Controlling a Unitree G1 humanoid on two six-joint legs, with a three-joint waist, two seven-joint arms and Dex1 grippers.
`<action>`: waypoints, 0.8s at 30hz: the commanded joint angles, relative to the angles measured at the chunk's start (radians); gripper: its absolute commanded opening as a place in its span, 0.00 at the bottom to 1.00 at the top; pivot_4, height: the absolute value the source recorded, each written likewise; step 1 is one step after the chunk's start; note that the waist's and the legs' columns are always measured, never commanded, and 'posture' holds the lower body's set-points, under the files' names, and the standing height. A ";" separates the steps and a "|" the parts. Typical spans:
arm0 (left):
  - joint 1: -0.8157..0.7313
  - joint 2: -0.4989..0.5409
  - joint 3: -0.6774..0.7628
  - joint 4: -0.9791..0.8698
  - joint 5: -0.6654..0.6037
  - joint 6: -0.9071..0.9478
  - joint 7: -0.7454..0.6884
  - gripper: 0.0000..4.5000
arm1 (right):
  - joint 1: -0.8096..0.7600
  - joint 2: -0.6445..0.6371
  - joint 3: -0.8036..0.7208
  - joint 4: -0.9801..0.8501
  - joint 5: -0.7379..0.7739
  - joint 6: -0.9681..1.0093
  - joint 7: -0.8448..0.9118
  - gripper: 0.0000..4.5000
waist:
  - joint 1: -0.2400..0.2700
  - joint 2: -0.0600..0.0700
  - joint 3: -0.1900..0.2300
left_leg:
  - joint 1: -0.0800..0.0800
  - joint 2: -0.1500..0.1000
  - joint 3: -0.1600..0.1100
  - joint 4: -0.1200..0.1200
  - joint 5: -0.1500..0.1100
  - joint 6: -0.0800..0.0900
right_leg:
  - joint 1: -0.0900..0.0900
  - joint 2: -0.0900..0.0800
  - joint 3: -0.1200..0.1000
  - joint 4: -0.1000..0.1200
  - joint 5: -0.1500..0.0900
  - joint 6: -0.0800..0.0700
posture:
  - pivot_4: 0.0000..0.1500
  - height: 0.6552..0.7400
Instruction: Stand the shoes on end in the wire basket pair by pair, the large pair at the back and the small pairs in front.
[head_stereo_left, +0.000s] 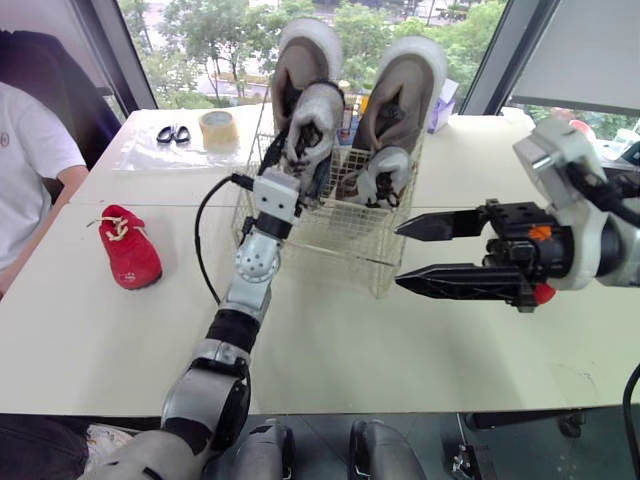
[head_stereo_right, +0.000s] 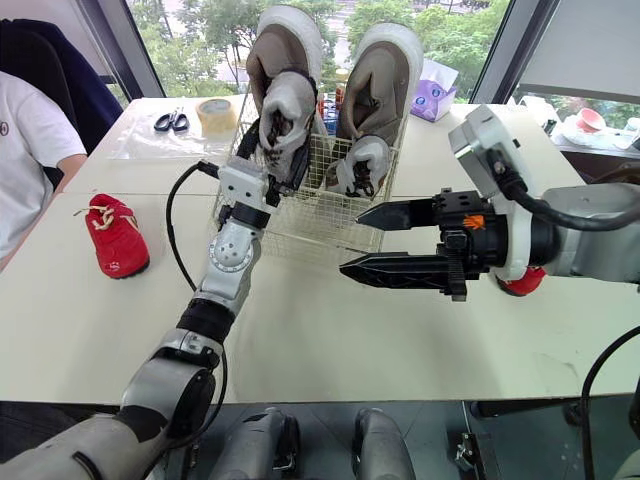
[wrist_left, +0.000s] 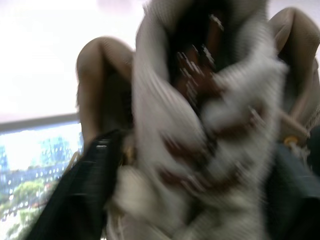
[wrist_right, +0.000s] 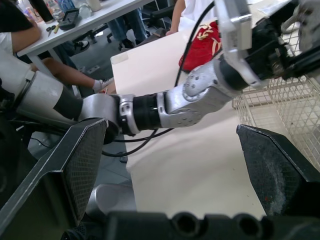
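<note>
A: Wire basket (head_stereo_left: 330, 235) mid-table. Big tan shoes (head_stereo_left: 405, 80) at back, on end, toes down. Front?
B: Two small grey shoes (head_stereo_left: 385, 175), upright too. L gripper (head_stereo_left: 295, 165) releases the left grey shoe (head_stereo_left: 312, 120). R gripper (head_stereo_left: 405, 255) wide open, empty, just right of basket. Red shoe (head_stereo_left: 128, 248) lies flat far left, toe twd robot, bare table (head_stereo_left: 330, 350) around.

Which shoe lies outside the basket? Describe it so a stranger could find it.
Find the white table with the wire basket on it. To the robot's left of the basket, a small shoe lies alone on the tabletop. It is red with pale laces, while the shoes in the basket are grey and tan.
</note>
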 joint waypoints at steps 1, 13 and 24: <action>0.051 0.005 -0.004 -0.190 -0.019 0.092 -0.017 0.98 | 0.003 0.013 -0.010 -0.010 -0.036 -0.035 0.031 1.00 | 0.000 0.000 0.000 | 0.000 0.000 0.000 0.000 0.000 0.000 | 0.000 0.000 0.000 0.000 0.000 0.000 | 1.00 1.00; 0.290 0.147 0.013 -0.856 -0.212 0.656 -0.178 0.98 | 0.064 0.053 -0.039 0.012 -0.119 -0.075 0.065 1.00 | -0.001 0.000 0.000 | 0.000 0.000 0.000 0.000 0.000 0.000 | 0.000 0.001 0.000 0.000 0.000 0.000 | 1.00 1.00; 0.323 0.534 0.301 -1.077 -1.138 1.453 -0.332 0.98 | 0.481 0.162 -0.373 0.032 -0.641 -0.346 -0.194 1.00 | -0.001 0.003 0.000 | 0.000 -0.001 -0.002 0.000 0.002 -0.004 | 0.001 0.002 0.001 0.002 -0.002 0.003 | 1.00 1.00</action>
